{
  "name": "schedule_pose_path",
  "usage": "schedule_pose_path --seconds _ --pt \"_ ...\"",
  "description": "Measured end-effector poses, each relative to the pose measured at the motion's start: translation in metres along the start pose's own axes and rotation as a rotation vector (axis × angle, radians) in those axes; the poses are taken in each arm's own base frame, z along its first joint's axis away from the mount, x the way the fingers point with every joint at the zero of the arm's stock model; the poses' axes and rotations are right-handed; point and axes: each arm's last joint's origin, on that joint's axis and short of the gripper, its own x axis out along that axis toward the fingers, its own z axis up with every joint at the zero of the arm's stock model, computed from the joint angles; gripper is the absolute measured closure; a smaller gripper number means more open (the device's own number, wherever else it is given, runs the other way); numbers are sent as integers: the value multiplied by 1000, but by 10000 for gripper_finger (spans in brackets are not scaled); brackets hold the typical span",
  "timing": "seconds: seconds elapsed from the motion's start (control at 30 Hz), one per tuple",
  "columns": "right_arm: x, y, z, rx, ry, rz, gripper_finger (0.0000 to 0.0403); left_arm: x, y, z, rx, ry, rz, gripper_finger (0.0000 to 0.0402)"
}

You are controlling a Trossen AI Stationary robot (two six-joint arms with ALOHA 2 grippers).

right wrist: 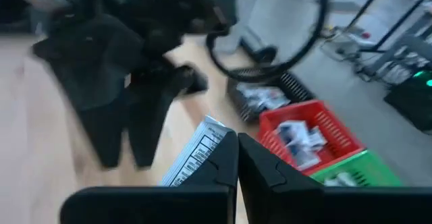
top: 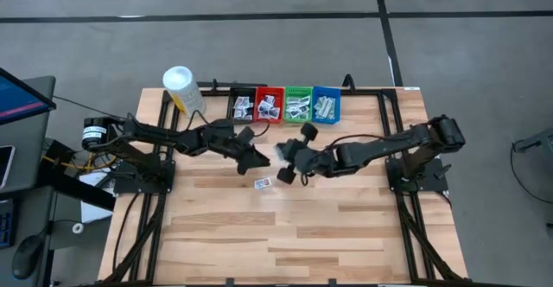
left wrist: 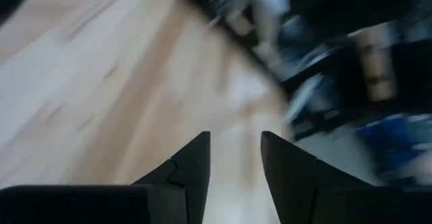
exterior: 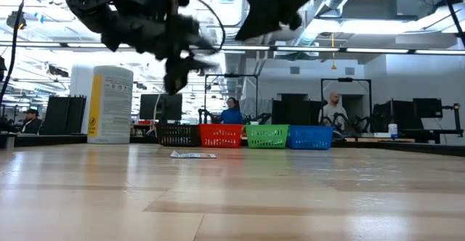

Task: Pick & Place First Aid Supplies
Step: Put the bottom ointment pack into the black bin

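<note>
My right gripper [right wrist: 237, 137] is raised over the table's middle [top: 282, 159], shut on a white printed packet [right wrist: 201, 150]. My left gripper [left wrist: 236, 150] hangs open and empty just to its left [top: 257, 159], fingers tipped toward the right gripper. A second white packet [top: 263, 183] lies flat on the wood below and nearer [exterior: 192, 154]. At the far edge stand the black bin [top: 242, 105], red bin [top: 269, 105], green bin [top: 298, 105] and blue bin [top: 326, 105], each with packets inside. My right gripper pinches the white packet between its two fingers at one end [right wrist: 214, 142]. The rest of the packet sticks out to one side of the fingers. It is lifted clear of the table.
A white bottle with a white cap [top: 180, 88] stands at the table's far left corner, next to the black bin. Open wood [top: 285, 235] spreads across the near half of the table. People sit in the room beyond the bins [exterior: 232, 112].
</note>
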Motion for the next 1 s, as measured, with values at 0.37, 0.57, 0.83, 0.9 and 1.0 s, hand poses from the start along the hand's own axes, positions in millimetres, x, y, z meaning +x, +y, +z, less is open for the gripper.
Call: schedule_pose_path --seconds 0.37,0.57,0.83,0.9,1.0 --pt "-21 -15 22 99 -120 -45 403 -5 -19 24 -27 -208 -215 268" --pt "-20 -15 22 100 -121 -43 403 -5 -19 25 -43 -260 -177 268" --pt "-20 -15 22 101 -122 -43 403 -6 -19 27 -47 -311 -142 268" --pt "-20 -15 22 101 -122 -43 403 -6 -20 29 -44 -318 -147 268" --pt "-20 -15 22 100 -122 -43 403 -5 -23 33 -36 -334 -157 268"
